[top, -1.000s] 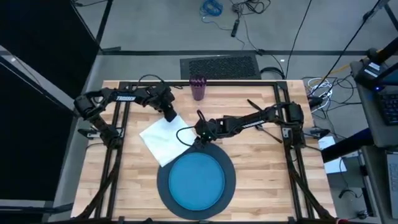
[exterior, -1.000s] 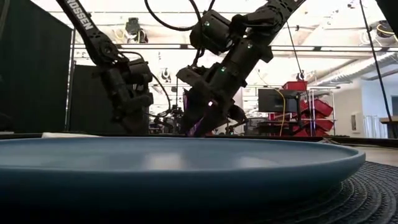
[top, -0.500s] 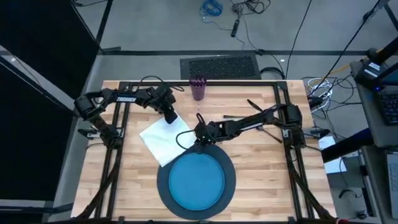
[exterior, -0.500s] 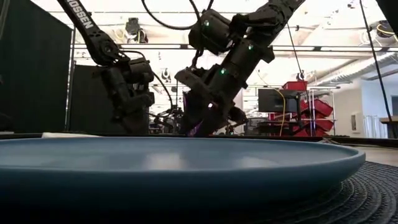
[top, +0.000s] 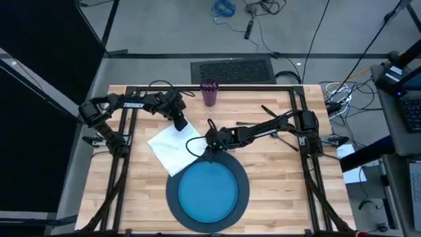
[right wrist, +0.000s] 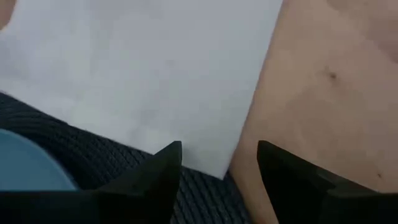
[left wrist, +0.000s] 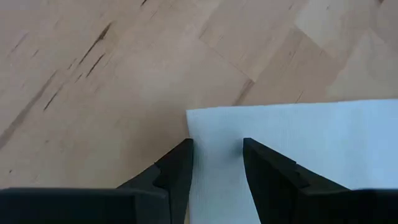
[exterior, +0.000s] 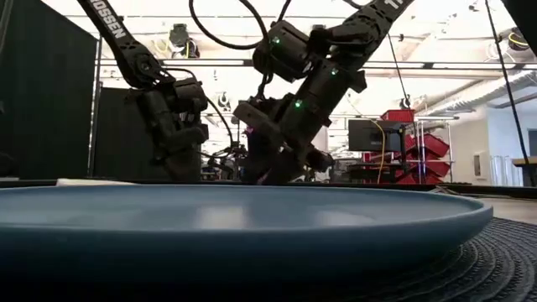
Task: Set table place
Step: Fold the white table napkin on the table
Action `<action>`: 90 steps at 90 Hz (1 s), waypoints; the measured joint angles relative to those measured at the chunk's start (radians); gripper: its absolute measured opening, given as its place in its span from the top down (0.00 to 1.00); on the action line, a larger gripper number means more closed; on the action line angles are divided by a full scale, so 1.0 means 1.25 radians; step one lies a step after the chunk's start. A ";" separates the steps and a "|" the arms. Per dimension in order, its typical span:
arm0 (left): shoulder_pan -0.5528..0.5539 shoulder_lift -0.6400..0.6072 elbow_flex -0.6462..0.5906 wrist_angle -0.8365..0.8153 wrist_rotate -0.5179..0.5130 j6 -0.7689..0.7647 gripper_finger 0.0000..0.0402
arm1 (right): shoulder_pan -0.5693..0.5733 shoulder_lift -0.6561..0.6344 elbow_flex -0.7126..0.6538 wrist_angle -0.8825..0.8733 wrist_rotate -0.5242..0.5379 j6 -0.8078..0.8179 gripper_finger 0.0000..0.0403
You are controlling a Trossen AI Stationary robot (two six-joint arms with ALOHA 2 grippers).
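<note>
Butcher-block planks of the counter [top: 276,164] fill the high view, black-framed, with cabled floor beyond at the top. Near to far: lower centre, the blue plate [top: 209,191] sits on the dark charger [top: 172,195]; my right gripper [top: 212,141] hovers just above the charger's upper rim; the white napkin [top: 172,146] lies left of centre; my left gripper [top: 179,124] is at its upper corner; the purple cup [top: 210,93] stands at the far edge, top centre.

Governing relation: the napkin lies as a tilted rectangle, long axis running from upper right to lower left, between my two grippers. In the right wrist view its lower corner overlaps the charger's weave, and my right fingers [right wrist: 155,177] are spread, straddling that corner without contact. In the left wrist view my left fingers [left wrist: 177,174] are also spread, one at the napkin's edge, one over the cloth. Judgement: each gripper is nearest its own corner; closing both would lift the cloth. Cutlery is visible by my right arm.
</note>
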 joint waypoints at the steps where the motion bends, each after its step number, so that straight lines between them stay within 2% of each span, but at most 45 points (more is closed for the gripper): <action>1: 0.000 0.000 0.000 0.000 0.000 0.000 0.69 | 0.000 0.000 0.000 0.000 0.000 0.000 0.53; 24: 0.000 0.000 0.000 0.001 0.000 0.000 0.69 | 0.005 0.000 0.000 -0.002 -0.003 0.008 0.66; 52: -0.002 0.000 -0.001 0.000 0.000 0.001 0.69 | 0.011 0.002 0.000 -0.004 -0.008 0.020 0.75; 69: -0.002 0.000 -0.001 -0.001 0.000 0.024 0.70 | 0.010 0.002 0.000 -0.004 -0.002 0.001 0.89; 79: -0.004 0.000 -0.001 -0.002 -0.011 0.057 0.76 | 0.009 0.002 0.000 -0.002 0.000 -0.018 0.98; 90: -0.004 0.000 -0.002 0.008 -0.041 0.063 0.92 | 0.008 0.003 0.000 0.000 0.001 -0.021 0.98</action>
